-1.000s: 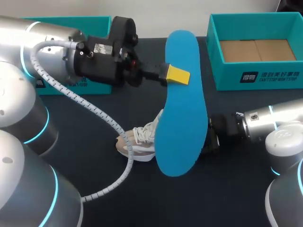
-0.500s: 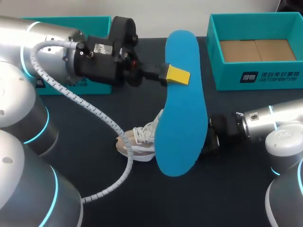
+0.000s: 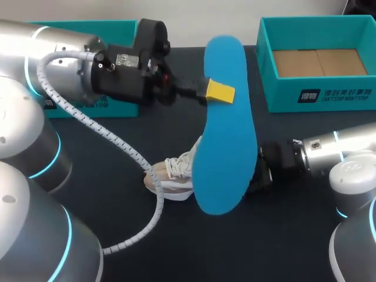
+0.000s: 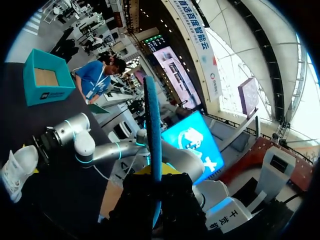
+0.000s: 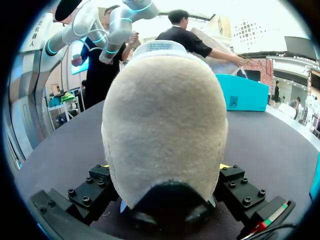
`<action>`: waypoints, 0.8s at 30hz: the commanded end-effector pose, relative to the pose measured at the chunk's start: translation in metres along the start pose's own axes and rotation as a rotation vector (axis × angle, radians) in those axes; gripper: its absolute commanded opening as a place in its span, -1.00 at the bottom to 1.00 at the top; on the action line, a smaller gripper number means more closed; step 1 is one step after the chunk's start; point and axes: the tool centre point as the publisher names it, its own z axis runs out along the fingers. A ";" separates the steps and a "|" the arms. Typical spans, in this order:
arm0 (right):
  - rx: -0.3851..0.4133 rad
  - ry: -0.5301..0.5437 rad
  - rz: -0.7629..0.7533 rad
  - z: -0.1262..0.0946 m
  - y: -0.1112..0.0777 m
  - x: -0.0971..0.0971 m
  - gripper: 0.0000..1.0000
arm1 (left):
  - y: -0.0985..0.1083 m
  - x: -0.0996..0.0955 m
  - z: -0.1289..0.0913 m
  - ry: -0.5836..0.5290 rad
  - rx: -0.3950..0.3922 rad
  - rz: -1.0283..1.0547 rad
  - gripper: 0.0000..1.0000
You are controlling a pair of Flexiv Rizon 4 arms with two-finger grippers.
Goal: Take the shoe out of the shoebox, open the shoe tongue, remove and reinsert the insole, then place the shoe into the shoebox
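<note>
**Insole out, shoe pinned**

Pinching the blue insole (image 3: 226, 147) in the left gripper (image 3: 220, 92), above the counter (image 3: 176, 247). Clamping the shoe (image 3: 176, 173) by its heel in the right gripper (image 3: 262, 170), on the counter, outside the shoebox (image 3: 317, 97).

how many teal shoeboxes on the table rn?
2. Right shoebox at the far right, open, cardboard bottom showing; left shoebox at the far left, largely hidden behind the left arm.
</note>
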 end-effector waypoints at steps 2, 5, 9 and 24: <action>0.004 -0.001 0.001 0.000 -0.001 0.000 -1.00 | -0.009 -0.001 -0.003 -0.019 -0.010 0.031 -1.00; 0.004 -0.001 0.001 0.000 -0.001 0.000 -1.00 | -0.012 -0.001 -0.001 -0.040 0.001 0.035 -1.00; 0.004 -0.001 0.001 0.000 -0.001 0.000 -1.00 | -0.012 -0.001 -0.001 -0.040 0.001 0.035 -1.00; 0.025 -0.005 -0.006 -0.005 0.004 0.001 1.00 | -0.012 -0.001 -0.001 -0.040 0.001 0.035 -1.00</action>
